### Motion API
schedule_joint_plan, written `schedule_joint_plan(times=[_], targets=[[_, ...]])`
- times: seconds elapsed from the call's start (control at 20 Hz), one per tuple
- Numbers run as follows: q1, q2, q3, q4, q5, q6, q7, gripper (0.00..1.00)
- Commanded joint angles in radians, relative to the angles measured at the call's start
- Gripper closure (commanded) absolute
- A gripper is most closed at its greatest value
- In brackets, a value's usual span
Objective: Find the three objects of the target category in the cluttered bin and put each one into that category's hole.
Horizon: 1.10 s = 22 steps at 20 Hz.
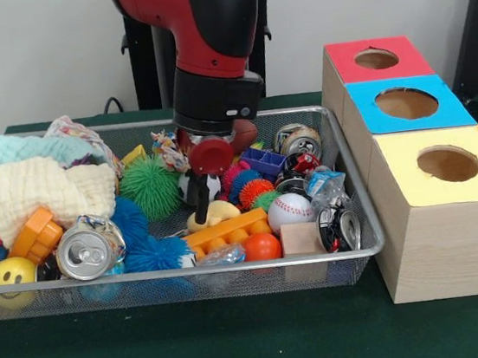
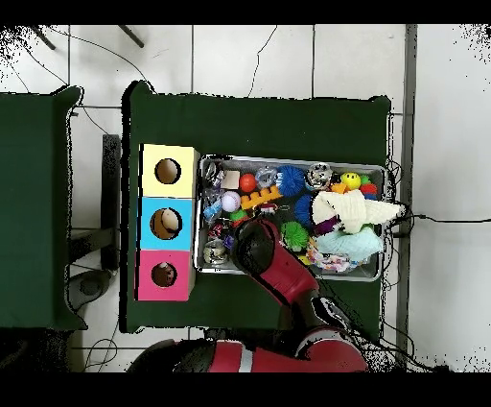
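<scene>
My gripper point(image 1: 201, 208) reaches down into the middle of the wire mesh bin point(image 1: 361, 216), just over a pale yellow toy point(image 1: 215, 212) and in front of a black and white ball point(image 1: 209, 185). Its black finger shows below the arm's wrist point(image 1: 214, 116). From overhead the arm point(image 2: 257, 246) covers the gripper. To the right of the bin stand three wooden boxes with round holes: red point(image 1: 376, 59), blue point(image 1: 407, 103) and yellow point(image 1: 448, 164). In the overhead view something tan lies in the blue box's hole point(image 2: 169, 223).
The bin holds a baseball point(image 1: 289, 210), an orange ball point(image 1: 262, 246), a smiley ball point(image 1: 11, 275), green point(image 1: 148, 187) and blue point(image 1: 142, 243) spiky balls, a silver can point(image 1: 89, 250), further cans point(image 1: 297, 141), a crushed can point(image 1: 339, 228), a wooden block point(image 1: 301, 238) and cream point(image 1: 40, 190) and teal point(image 1: 17, 149) cloths.
</scene>
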Motion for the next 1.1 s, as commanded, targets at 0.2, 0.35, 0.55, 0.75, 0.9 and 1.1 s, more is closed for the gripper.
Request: schedule_joint_plan(times=[0.2,0.35,0.55,0.75,0.9,1.1], targets=[[0.021,0.041,0.101,0.005,0.059,0.032,0.235,0.00],[0.017,0.042,0.114,0.005,0.065,0.048,0.238,0.00],[0.023,0.087,0.120,-0.023,0.066,0.021,0.230,0.00],[0.003,0.128,0.133,-0.048,0.042,-0.002,0.217,0.00],[-0.005,0.142,0.131,-0.063,0.032,-0.004,0.200,0.00],[-0.025,0.172,0.139,-0.088,0.012,-0.018,0.184,0.00]])
